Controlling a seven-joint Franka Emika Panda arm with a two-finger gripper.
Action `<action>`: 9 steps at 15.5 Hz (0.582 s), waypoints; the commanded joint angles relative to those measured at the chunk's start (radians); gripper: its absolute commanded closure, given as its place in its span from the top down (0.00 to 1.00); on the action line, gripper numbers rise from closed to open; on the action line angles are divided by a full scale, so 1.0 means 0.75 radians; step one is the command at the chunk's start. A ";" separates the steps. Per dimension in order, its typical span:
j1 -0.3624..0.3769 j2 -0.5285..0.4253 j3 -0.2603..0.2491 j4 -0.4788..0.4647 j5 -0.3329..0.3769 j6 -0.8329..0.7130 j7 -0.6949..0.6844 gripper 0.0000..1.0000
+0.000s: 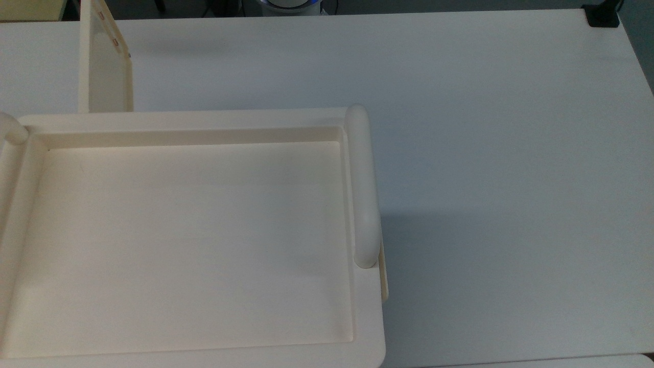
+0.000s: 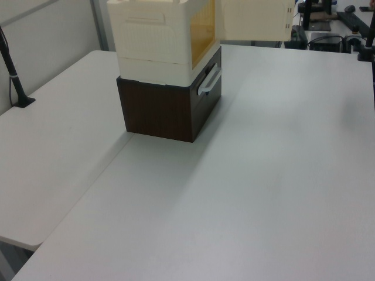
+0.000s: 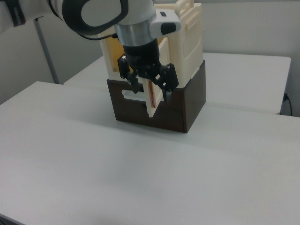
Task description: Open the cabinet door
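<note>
A: Swinging wide now. The cabinet door (image 1: pixel 104 71) stands roughly square to the cabinet (image 1: pixel 194 245), hinged at the top view's left end of the front. In the left view the door (image 2: pixel 255 20) juts out past the amber opening.

B: Gripper?

A: In the right view the gripper (image 3: pixel 149 89) straddles the door's free edge (image 3: pixel 157 77), one finger on each side. Fingers look spread around the panel; contact on either face I can't confirm.

B: So how do you finish it?

A: You follow the hinge arc, not a straight line. Keep the wrist turning with the panel so the fingers stay parallel to its faces. My judgement: the door is mostly open already, so go gently near the hinge's end stop.

B: Risks?

A: The cream unit only rests on the dark brown drawer box (image 3: pixel 187 105). Push sideways too hard and you may shift the stack on the white table (image 1: pixel 511 153).
</note>
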 commanded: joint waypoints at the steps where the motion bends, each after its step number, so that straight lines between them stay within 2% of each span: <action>1: 0.069 -0.026 0.037 0.012 -0.018 -0.056 0.073 1.00; 4: 0.161 -0.020 0.094 0.010 -0.022 -0.050 0.285 1.00; 9: 0.308 -0.006 0.109 0.000 -0.022 -0.044 0.390 1.00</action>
